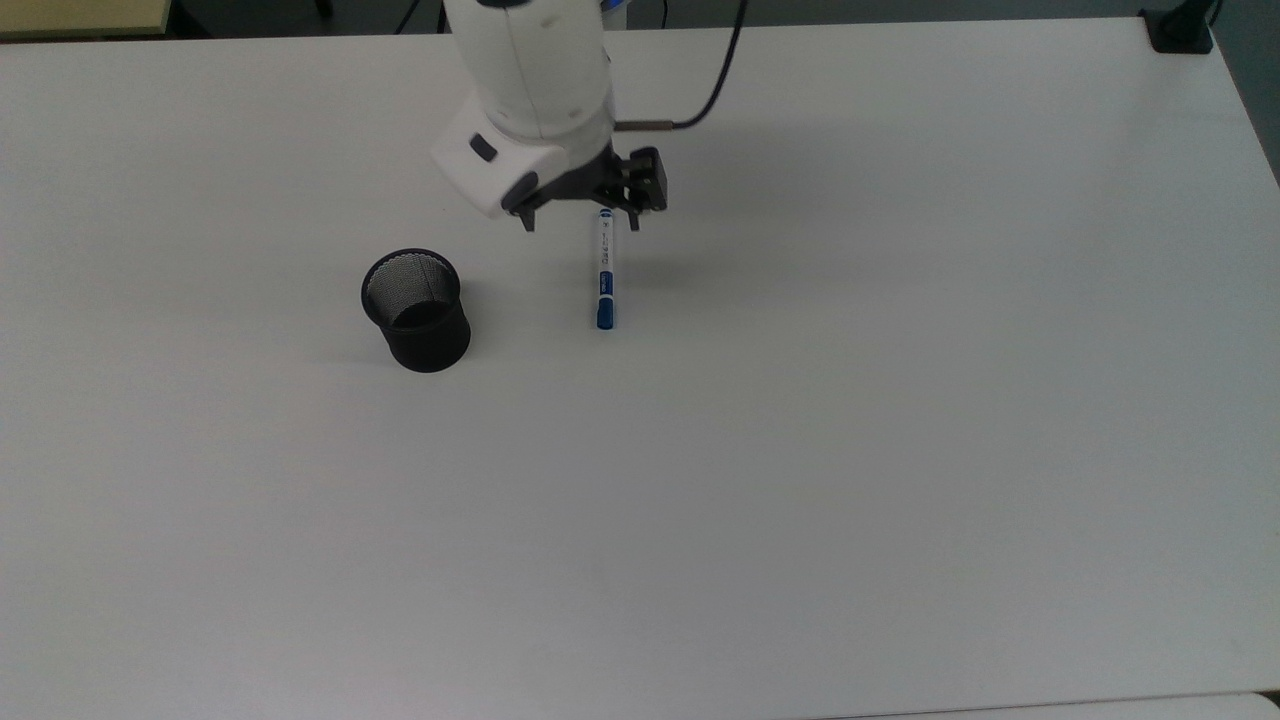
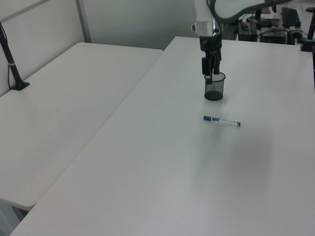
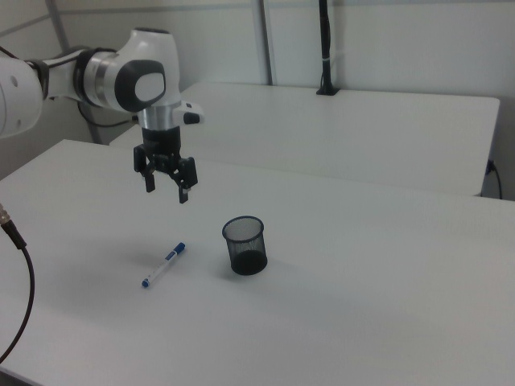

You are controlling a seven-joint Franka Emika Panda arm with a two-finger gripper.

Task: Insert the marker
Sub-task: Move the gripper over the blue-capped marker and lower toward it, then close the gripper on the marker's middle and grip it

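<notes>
The marker (image 1: 604, 270) lies flat on the white table (image 1: 800, 450), lengthwise up-down in the top view, with its blue cap toward the bottom. It also lies in plain sight in the left view (image 2: 221, 121) and the right view (image 3: 164, 264). A black mesh cup (image 1: 415, 310) (image 2: 214, 88) (image 3: 244, 245) stands upright and empty at the top view's left of the marker. My gripper (image 1: 580, 225) (image 3: 166, 193) is open and holds nothing. It hangs well above the table, over the marker's upper end in the top view. In the left view my gripper (image 2: 210, 74) overlaps the cup's rim.
A black cable (image 1: 715, 80) trails from the arm across the back of the table. A black clamp base (image 1: 1180, 30) sits at the top view's upper right corner. A second white table (image 2: 59, 113) adjoins on the left view's left, with a black post (image 3: 324, 48) on it.
</notes>
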